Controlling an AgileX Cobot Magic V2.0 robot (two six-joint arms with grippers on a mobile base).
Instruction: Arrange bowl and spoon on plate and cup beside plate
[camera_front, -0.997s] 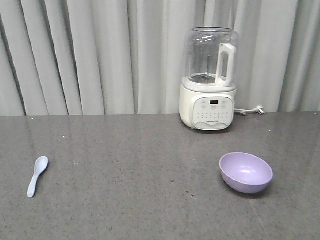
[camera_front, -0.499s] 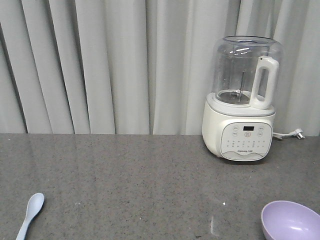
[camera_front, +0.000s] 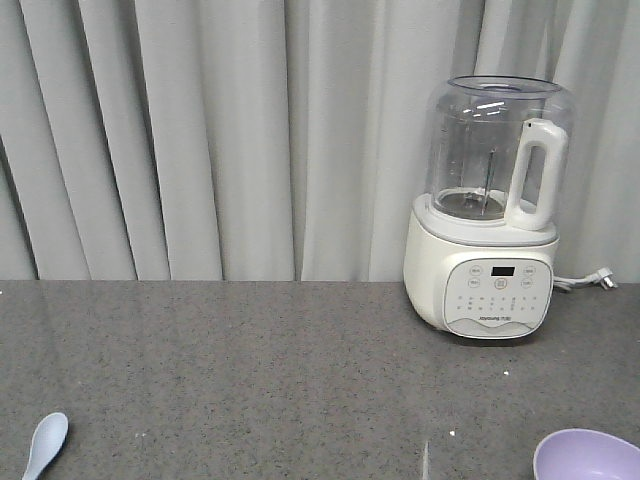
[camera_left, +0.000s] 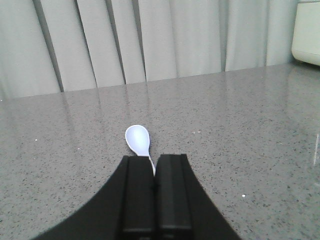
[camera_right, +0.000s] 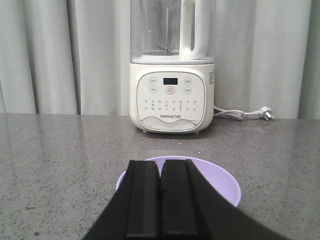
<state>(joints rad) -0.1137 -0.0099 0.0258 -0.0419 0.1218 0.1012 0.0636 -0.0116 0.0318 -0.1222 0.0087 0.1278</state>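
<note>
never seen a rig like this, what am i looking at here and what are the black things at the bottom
It is a two-armed robot at a grey counter. One picture looks forward from its body: a white blender by the curtains, a pale spoon at lower left, a lavender bowl at lower right. The other two come from cameras on its wrists; the black shapes are its grippers. The left gripper is shut, with the spoon lying beyond it. The right gripper is shut, with the bowl beyond it. Neither seems to hold anything.
</note>
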